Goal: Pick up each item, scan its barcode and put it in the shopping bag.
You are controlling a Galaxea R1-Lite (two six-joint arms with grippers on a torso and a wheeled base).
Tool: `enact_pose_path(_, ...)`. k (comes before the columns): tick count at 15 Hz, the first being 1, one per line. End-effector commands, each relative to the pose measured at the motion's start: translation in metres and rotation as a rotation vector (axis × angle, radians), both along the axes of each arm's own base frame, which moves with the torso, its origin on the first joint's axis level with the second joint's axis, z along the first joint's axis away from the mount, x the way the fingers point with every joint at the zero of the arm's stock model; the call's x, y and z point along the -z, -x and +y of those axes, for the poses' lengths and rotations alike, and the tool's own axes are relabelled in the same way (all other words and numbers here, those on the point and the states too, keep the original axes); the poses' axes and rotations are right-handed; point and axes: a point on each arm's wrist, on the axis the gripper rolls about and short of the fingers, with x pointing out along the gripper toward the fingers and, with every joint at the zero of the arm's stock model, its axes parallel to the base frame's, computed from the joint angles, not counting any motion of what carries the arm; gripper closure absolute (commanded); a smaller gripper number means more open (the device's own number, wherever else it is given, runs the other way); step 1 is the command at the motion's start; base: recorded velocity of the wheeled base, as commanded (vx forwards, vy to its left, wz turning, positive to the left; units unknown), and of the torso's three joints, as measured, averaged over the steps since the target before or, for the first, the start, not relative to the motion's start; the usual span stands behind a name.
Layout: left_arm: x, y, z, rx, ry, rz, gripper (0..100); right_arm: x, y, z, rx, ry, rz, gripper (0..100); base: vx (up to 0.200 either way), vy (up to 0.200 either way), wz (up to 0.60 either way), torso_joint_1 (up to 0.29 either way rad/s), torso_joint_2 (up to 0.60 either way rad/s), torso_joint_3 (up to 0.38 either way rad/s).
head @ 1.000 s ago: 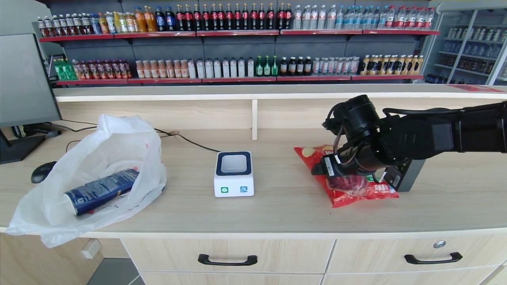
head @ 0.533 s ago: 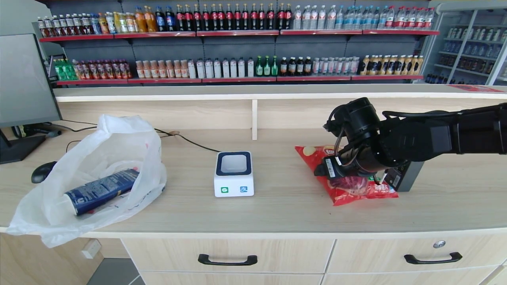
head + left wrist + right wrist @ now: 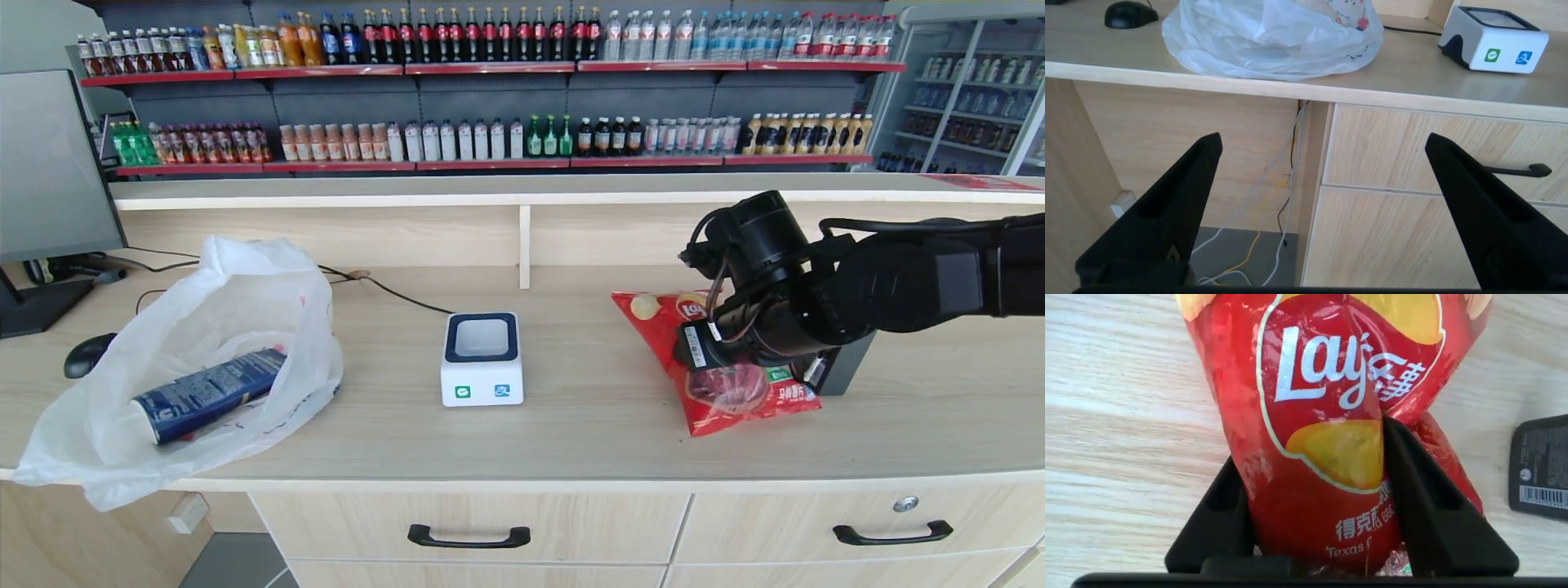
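Grip: right gripper (image 3: 1319, 453) clamped across mid-body of red glossy foil crisp bag (image 3: 1323, 367), pinched betw. its fingers; poss. just clear of pale wooden counter (image 3: 571, 425) beneath. Light, soft, slippery, contents fragile: squeeze gently, centre.

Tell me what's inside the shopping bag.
A blue tube lies on its side inside the shopping bag. The crumpled white plastic hides anything that may lie beneath or behind the tube.
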Motion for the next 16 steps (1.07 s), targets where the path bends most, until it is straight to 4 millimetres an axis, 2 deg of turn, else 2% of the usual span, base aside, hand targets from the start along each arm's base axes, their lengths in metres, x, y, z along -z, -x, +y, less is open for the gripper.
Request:
enact_pose_path(1, 0.0, 0.0, 0.0, 0.0, 0.001, 0.0, 0, -0.014, 0.005, 0.003, -0.01, -0.012, -0.038, 100, 0.0, 0.0, 0.0, 0.0, 0.0, 0.0)
enact_pose_path(7, 0.0, 0.0, 0.0, 0.0, 0.001, 0.0, 0, -0.03, 0.03, 0.001, -0.017, -0.031, -0.022, 100, 0.0, 0.0, 0.0, 0.0, 0.0, 0.0)
enact_pose_path(9, 0.0, 0.0, 0.0, 0.0, 0.001, 0.0, 0, -0.029, 0.037, 0.004, -0.019, -0.047, -0.015, 100, 0.0, 0.0, 0.0, 0.0, 0.0, 0.0)
enact_pose_path(16, 0.0, 0.0, 0.0, 0.0, 0.0, 0.0, 0, -0.044, 0.043, 0.004, -0.015, -0.091, -0.062, 100, 0.0, 0.0, 0.0, 0.0, 0.0, 0.0)
